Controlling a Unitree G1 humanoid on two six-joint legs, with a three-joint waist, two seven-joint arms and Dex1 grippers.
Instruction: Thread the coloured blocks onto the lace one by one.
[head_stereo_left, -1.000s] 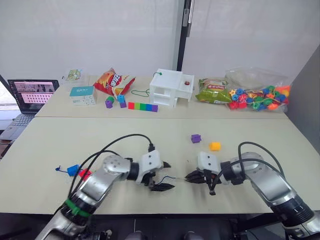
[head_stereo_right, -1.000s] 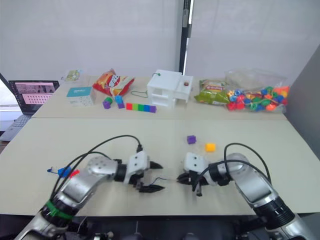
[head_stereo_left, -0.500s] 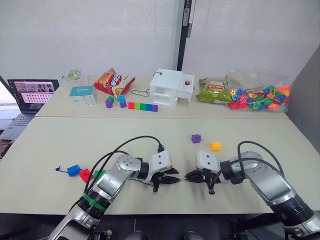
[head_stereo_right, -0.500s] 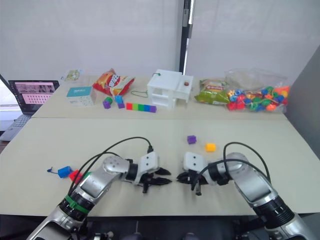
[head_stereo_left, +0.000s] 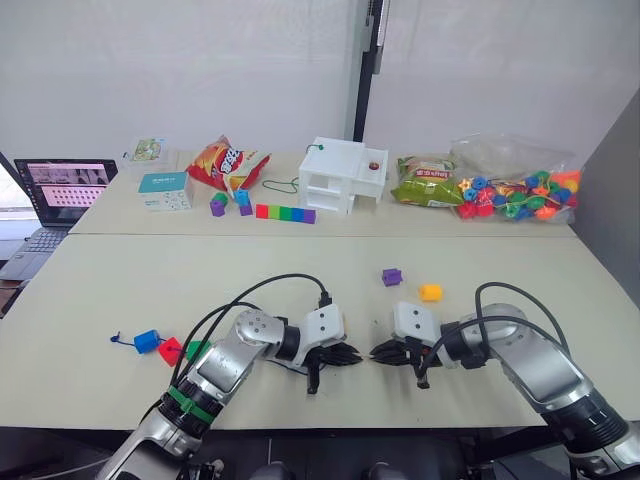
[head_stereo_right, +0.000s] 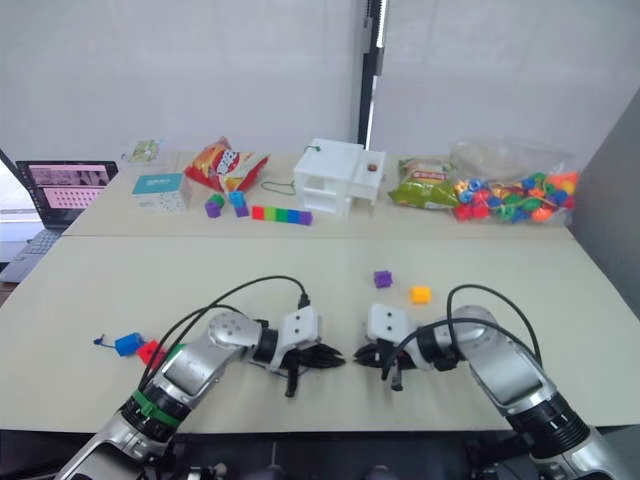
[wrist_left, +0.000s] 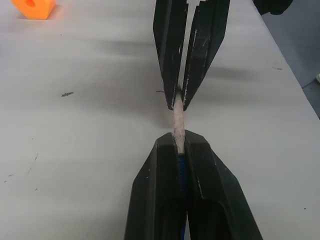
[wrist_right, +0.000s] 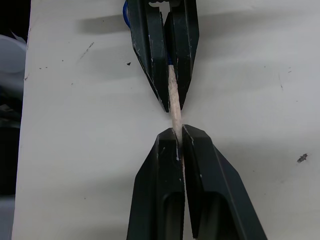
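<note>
My left gripper (wrist_left: 181, 150) is closed on the lace (wrist_left: 178, 120), pinching its stiff pale tip where the dark-blue cord begins. My right gripper (wrist_right: 176, 137) is clamped on the far end of that same tip, so the two sets of fingers meet nose to nose just above the front table (head_stereo_left: 300, 270). The purple block (head_stereo_left: 391, 276) and yellow-orange block (head_stereo_left: 430, 292) lie loose, near my right arm. The blue block (head_stereo_left: 146, 340), red block (head_stereo_left: 170, 350) and green block (head_stereo_left: 196, 348) sit together beside my left forearm.
</note>
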